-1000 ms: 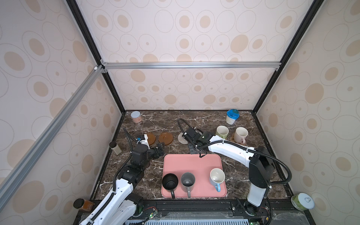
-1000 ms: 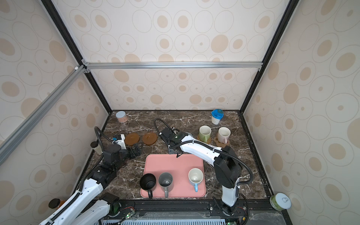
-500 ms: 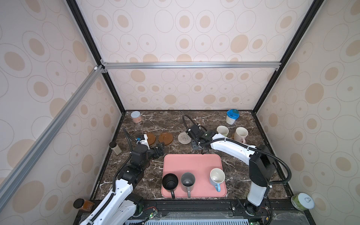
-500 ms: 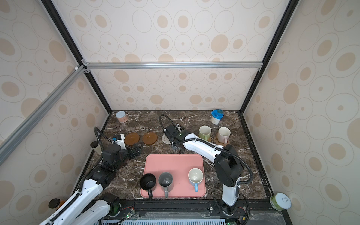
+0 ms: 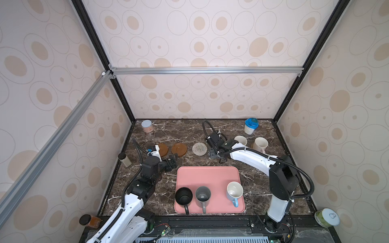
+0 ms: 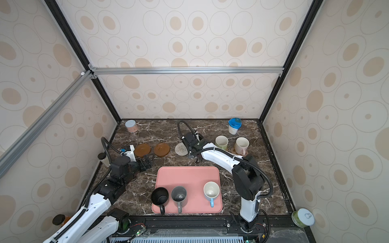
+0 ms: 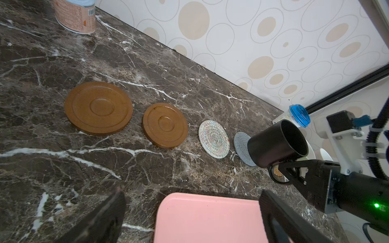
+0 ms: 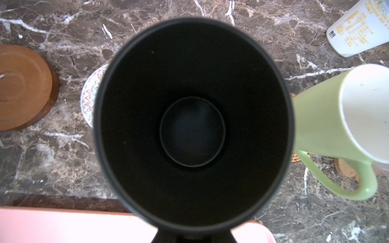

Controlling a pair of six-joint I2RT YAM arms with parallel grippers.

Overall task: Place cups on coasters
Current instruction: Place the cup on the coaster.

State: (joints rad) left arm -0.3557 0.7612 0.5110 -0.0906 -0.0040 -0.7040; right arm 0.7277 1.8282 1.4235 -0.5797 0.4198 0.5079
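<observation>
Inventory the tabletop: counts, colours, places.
Tray: one, pink, front centre.
Mugs on tray: three, black mug, grey mug, white-blue mug.
Held black mug: one, at blue-grey coaster.
Green mug: one, back right, on rattan coaster.
White-pink mug: one, on paw coaster.
Wooden coasters: two, brown, back left.
Woven coaster: one, whitish, centre.
Jar: one, blue-lidded white, back right.
Can: one, pinkish, back left.
Bottle: one, black-capped, left wall.
Left gripper: open.
Right gripper: shut on held mug's handle.
</observation>
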